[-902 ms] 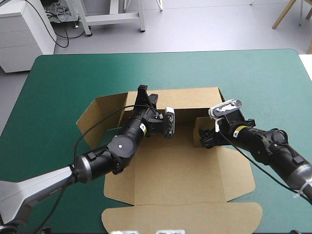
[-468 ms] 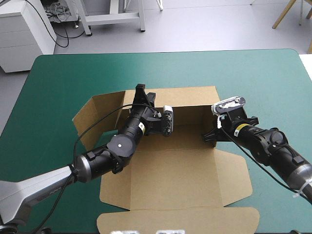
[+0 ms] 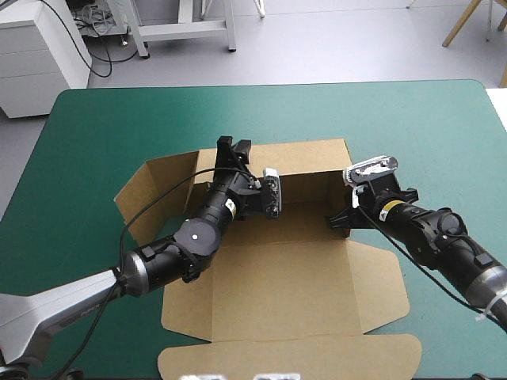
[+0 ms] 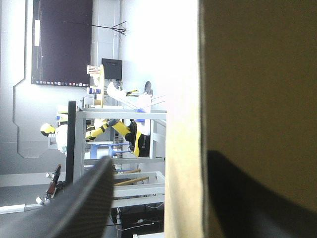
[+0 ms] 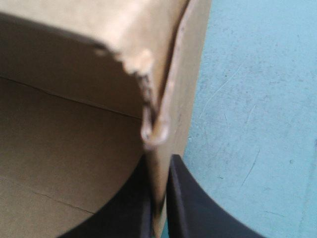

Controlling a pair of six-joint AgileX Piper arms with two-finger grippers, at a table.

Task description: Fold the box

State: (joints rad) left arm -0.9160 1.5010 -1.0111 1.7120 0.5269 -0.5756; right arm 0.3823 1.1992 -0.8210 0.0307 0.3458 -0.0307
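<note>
Currently in hand: raising the walls of the flat-cut brown cardboard box point(image 3: 293, 277); I am judging so because the back wall point(image 3: 305, 184) is standing while the front panels are lying flat
Box place: it is lying near the middle of the teal-green table cover point(image 3: 103, 119); its lid flap point(image 3: 289, 356) is pointing toward the near edge
Left black-finned gripper point(image 3: 233, 146): its fingers are standing apart, astride the back wall's upper edge, not pinching it
Right black-finned gripper point(image 5: 159, 168): it is pinching the right side wall point(image 5: 171, 99); the board is sitting between nearly closed fingers
Left side flap point(image 3: 158, 186): it is leaning outward, not yet tucked
Next move: probably turning the right wall inward against the back wall; the left flap is needing the same; the board may be springing back
</note>
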